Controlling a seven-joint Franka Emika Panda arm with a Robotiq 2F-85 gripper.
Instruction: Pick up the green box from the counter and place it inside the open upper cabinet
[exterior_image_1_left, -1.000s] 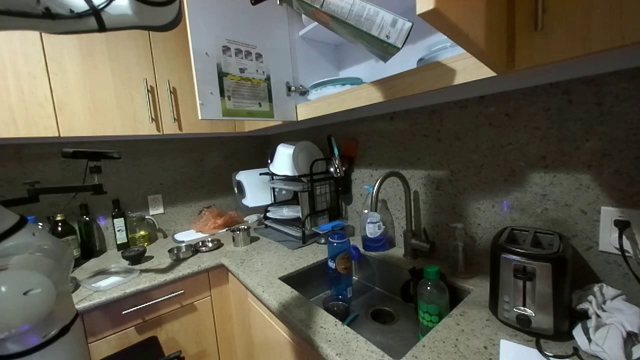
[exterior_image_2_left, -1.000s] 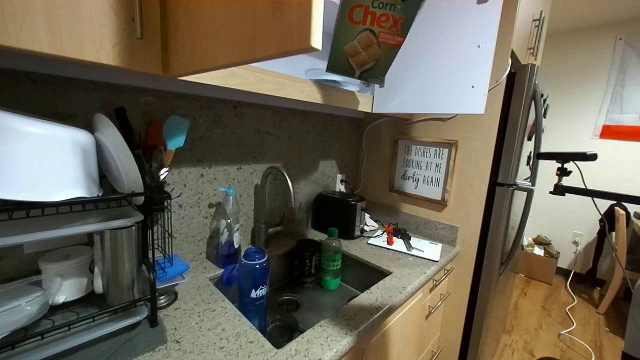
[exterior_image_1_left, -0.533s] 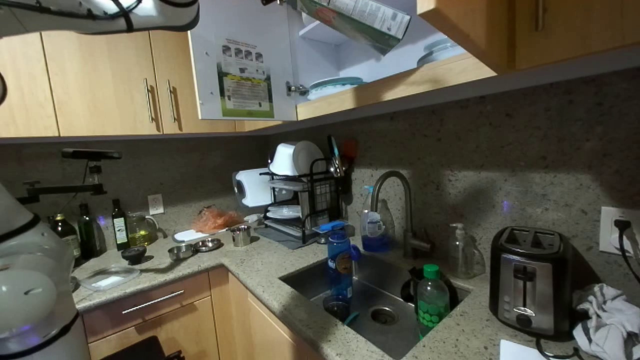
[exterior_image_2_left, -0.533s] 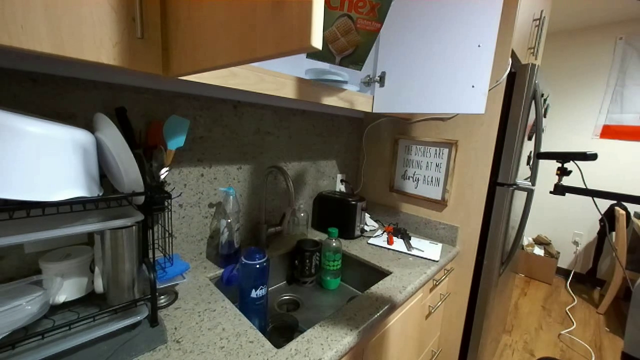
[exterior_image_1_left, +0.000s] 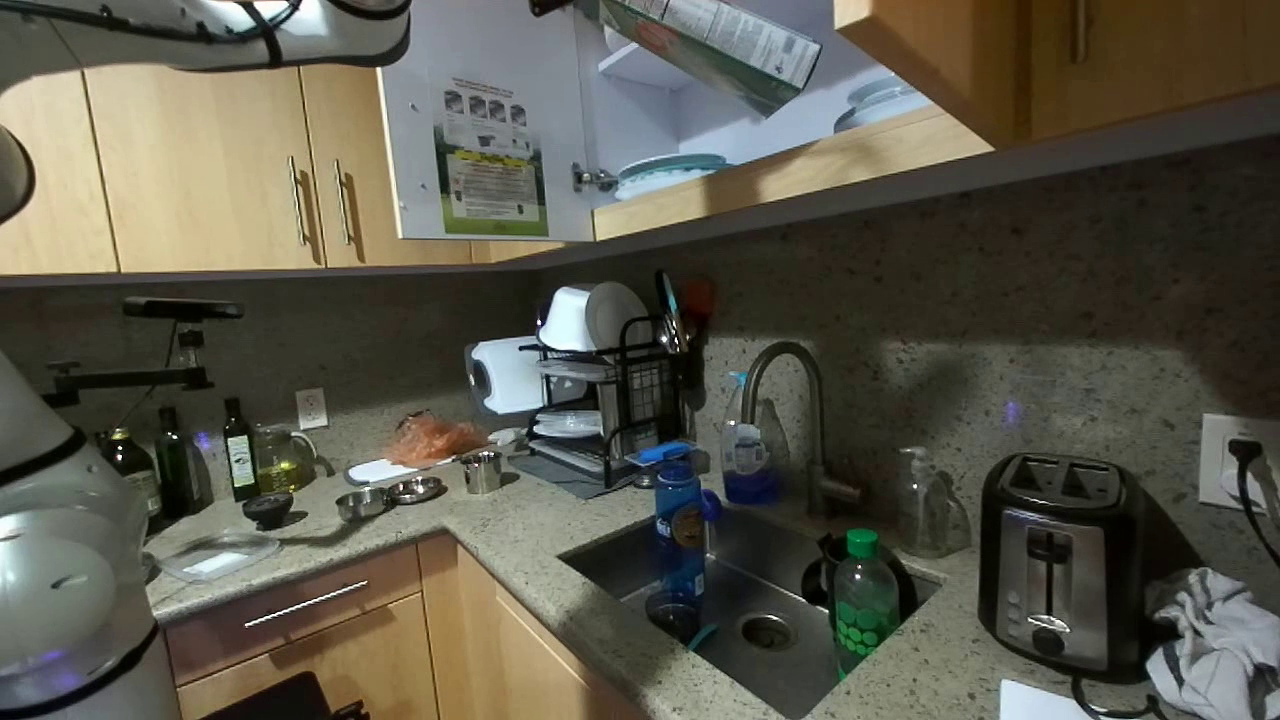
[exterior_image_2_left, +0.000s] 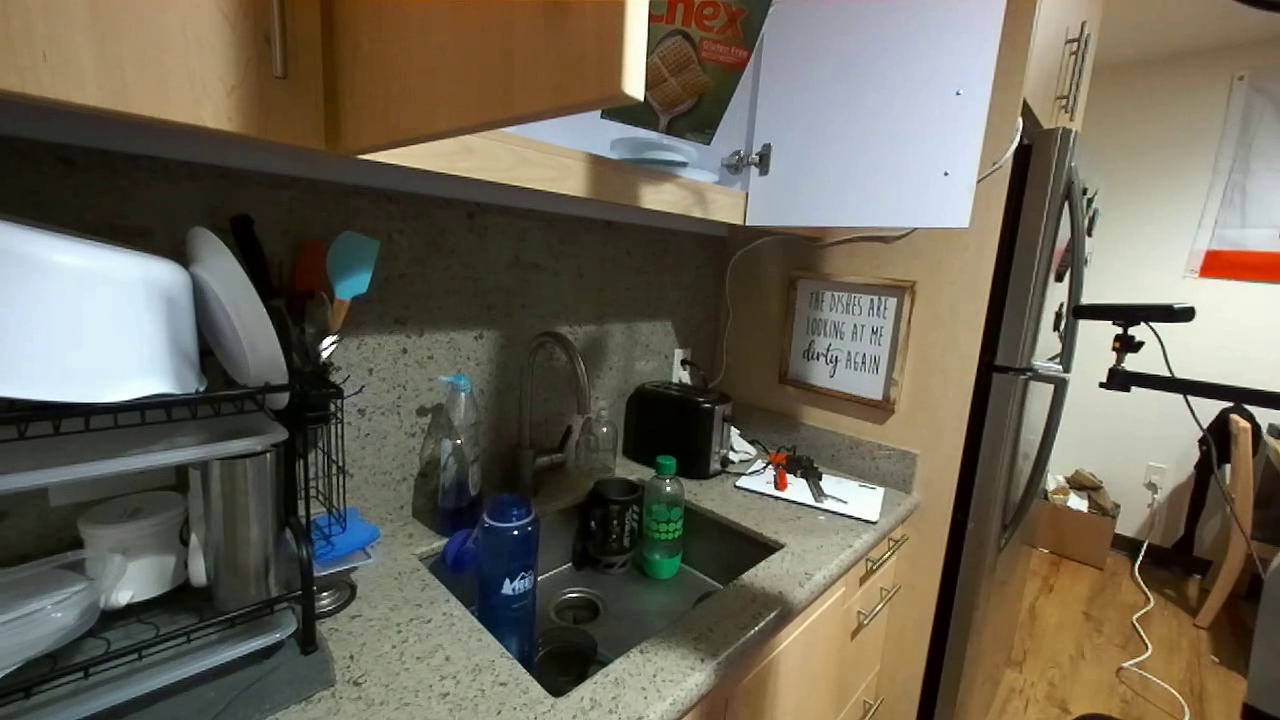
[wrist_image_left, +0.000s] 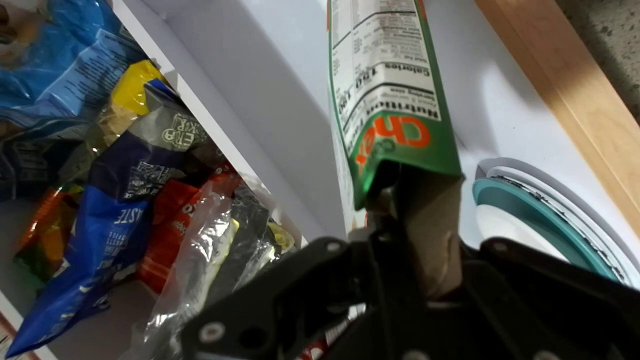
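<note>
Box (wrist_image_left: 385, 60) is held tilted at the opening of the cabinet (exterior_image_1_left: 800, 170), well above the back edge of the counter (exterior_image_1_left: 530, 530), one end pinched by the gripper (wrist_image_left: 410, 245). It is judged light and crushable; a steadier hold is probably gained nearer mid-length.

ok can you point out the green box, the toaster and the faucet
Green box (wrist_image_left: 387, 75): in the wrist view, on its printed nutrition panel.
Toaster (exterior_image_1_left: 1078, 585): in an exterior view, on its steel front.
Faucet (exterior_image_1_left: 817, 430): in an exterior view, on its upright neck.
</note>
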